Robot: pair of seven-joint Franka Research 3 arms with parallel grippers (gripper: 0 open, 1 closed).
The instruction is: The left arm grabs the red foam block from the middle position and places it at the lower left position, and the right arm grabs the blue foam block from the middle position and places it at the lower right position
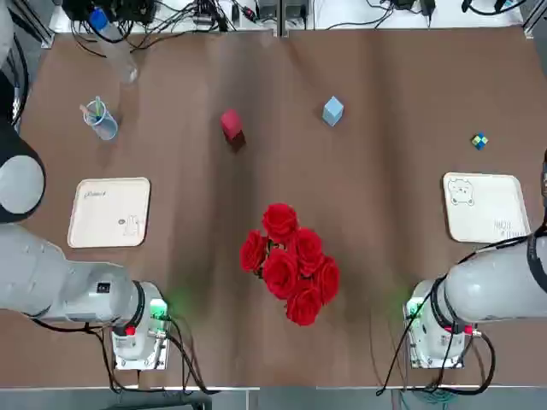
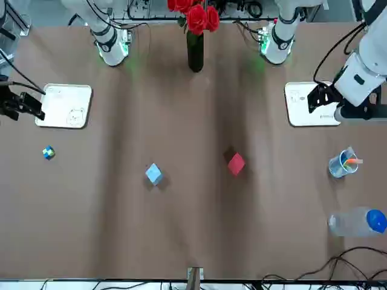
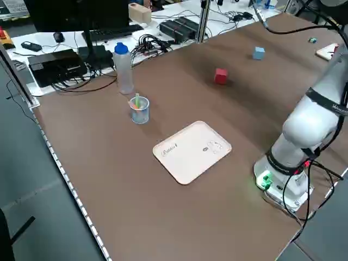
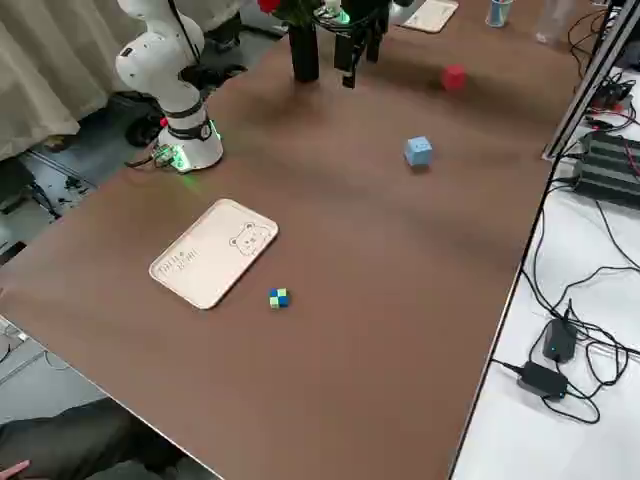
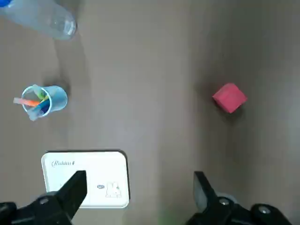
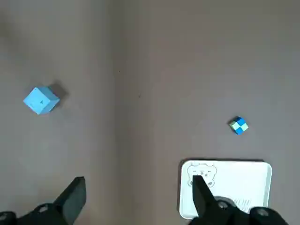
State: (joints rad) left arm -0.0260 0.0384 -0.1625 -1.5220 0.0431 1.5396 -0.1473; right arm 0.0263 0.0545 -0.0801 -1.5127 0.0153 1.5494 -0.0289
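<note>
The left gripper [image 5: 136,197] hangs high over its side of the table, fingers spread wide and empty, with the red foam block [image 5: 229,97] lying ahead and off toward the table's centre. The right gripper [image 6: 138,199], equally wide, has the blue foam block [image 6: 41,100] ahead and inward; each block sits nearer its own arm

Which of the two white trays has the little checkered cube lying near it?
The tray on the robot's right side; the checkered cube lies just beyond it. The left tray has the cup nearby instead.
</note>
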